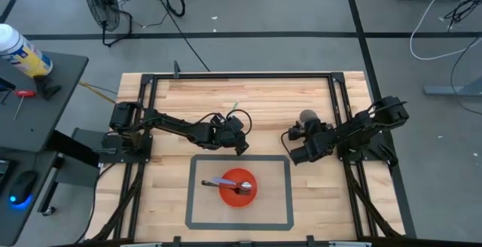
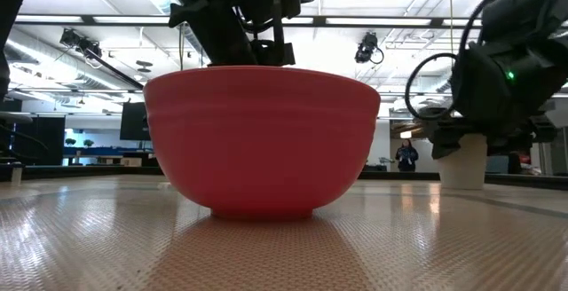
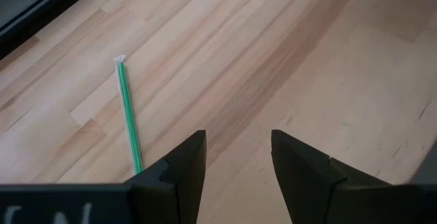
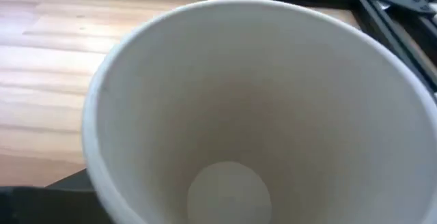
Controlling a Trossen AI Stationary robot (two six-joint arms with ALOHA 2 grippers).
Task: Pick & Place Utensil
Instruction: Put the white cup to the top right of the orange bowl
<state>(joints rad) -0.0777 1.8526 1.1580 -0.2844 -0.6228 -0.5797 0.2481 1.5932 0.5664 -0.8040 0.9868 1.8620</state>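
Note:
A red bowl stands inside a grey taped rectangle near the table's near edge. A utensil with a dark handle and a silver head lies across the bowl, its handle reaching over the left rim. My left gripper hovers open just beyond the bowl's far side, over bare wood, with nothing between its fingers. A green straw lies flat on the table past it. My right gripper is close by a white paper cup that stands on the table to the bowl's right.
A black frame runs along the table's far edge and both sides. The grey tape outline borders the bowl's area. Bare wood lies between the two arms and the far frame.

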